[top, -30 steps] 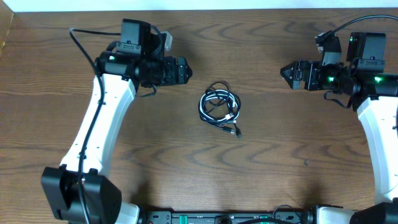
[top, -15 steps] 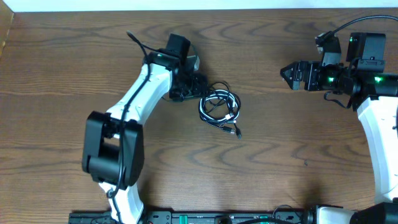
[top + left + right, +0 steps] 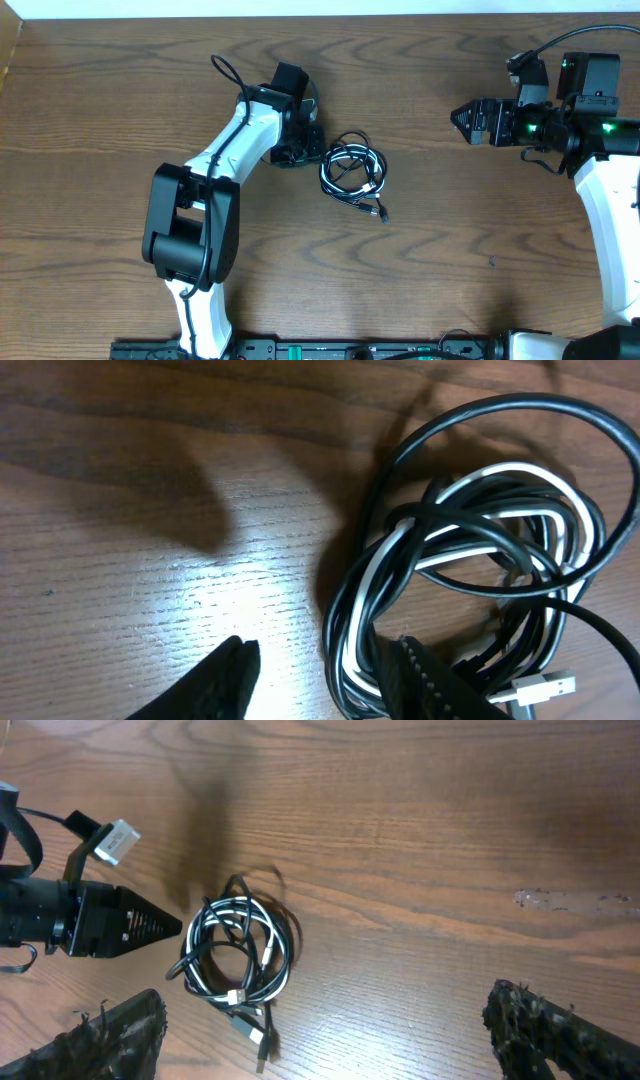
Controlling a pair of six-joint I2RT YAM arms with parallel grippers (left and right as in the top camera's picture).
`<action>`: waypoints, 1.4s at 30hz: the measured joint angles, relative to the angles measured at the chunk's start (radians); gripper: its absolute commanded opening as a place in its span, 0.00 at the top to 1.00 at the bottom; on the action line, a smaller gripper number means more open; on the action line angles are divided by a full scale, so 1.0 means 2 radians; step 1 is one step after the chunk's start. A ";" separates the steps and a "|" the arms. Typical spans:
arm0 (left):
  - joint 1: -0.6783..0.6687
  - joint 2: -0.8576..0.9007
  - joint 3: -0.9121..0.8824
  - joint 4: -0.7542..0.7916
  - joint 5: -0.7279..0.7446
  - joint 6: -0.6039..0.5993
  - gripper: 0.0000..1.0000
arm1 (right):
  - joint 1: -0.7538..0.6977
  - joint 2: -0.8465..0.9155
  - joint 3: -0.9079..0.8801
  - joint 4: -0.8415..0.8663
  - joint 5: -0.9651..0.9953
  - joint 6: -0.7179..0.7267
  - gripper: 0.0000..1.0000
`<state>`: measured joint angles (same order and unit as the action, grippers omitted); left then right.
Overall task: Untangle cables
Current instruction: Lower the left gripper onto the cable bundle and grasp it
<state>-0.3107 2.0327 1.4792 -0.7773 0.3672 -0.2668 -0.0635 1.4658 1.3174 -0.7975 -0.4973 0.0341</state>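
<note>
Near the middle of the wooden tabletop, the cables lay in one loose coil, black strands looped around a white one, with a loose end and its small plug trailing toward the near edge. The left tool stood at the coil's left side, its arm reaching in from the lower left. The right tool was well apart, up at the far right and pointed toward the centre.

From the left wrist, the cables filled the right half of the view, and a silver plug end showed at the lower right. The left tool had its jaws parted: one dark finger was over bare wood, and the other lay across the coil's near strands. Several black and white strands ran between them, but nothing was clamped.

From the right wrist, the right tool was spread wide and gripped nothing, its two fingers at the bottom corners of the view. The cables sat far beyond it, with the left tool tapering to a tip just beside the coil's edge.
</note>
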 measured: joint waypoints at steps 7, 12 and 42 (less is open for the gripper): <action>-0.009 0.009 0.000 0.010 -0.009 -0.001 0.63 | 0.000 0.000 0.000 0.000 0.000 0.000 0.02; -0.016 0.028 0.000 0.012 -0.015 0.001 0.75 | 0.000 0.000 0.000 0.000 0.000 0.000 0.01; -0.053 0.038 0.003 0.035 -0.044 -0.054 0.76 | 0.000 0.000 0.000 -0.001 0.000 0.000 0.01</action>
<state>-0.4164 2.1086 1.4845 -0.7071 0.2798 -0.3752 -0.0635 1.4658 1.3174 -0.7994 -0.4973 0.0341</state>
